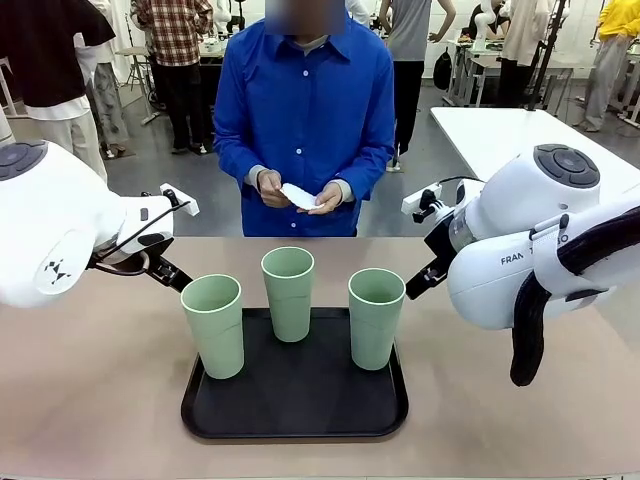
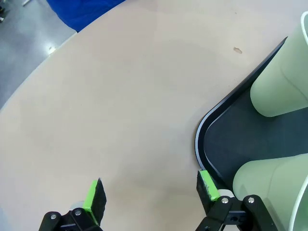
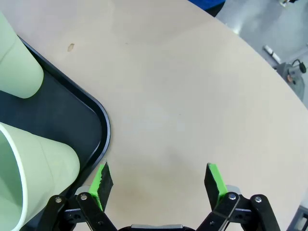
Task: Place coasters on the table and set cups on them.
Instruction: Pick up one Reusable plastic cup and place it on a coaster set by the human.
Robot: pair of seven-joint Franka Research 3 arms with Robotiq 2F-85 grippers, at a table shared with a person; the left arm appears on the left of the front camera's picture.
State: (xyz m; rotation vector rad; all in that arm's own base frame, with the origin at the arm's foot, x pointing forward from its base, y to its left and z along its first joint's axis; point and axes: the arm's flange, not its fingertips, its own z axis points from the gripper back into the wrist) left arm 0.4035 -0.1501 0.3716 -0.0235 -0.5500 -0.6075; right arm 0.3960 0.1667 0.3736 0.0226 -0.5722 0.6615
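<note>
Coasters (image 1: pixel 298 196) w/ person (image 1: pixel 305 110) across worktop (image 1: pixel 100 400); cups (image 1: pixel 288 290) upright on tray (image 1: pixel 300 410) btwn L fingers (image 2: pixel 95 201) & R fingers (image 3: pixel 214 179), both spread wide, empty.

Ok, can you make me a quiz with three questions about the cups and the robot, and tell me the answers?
1. Where do the cups stand? A) on the black tray B) on the floor C) on a chair
2. How many cups are there? A) two B) three C) four
3. How is the left claw? A) open B) shut on a cup C) shut on a spoon
Answers: 1 A, all stand inside its rim. 2 B, the front view shows three green ones. 3 A, its fingers stand apart over bare table.
</note>
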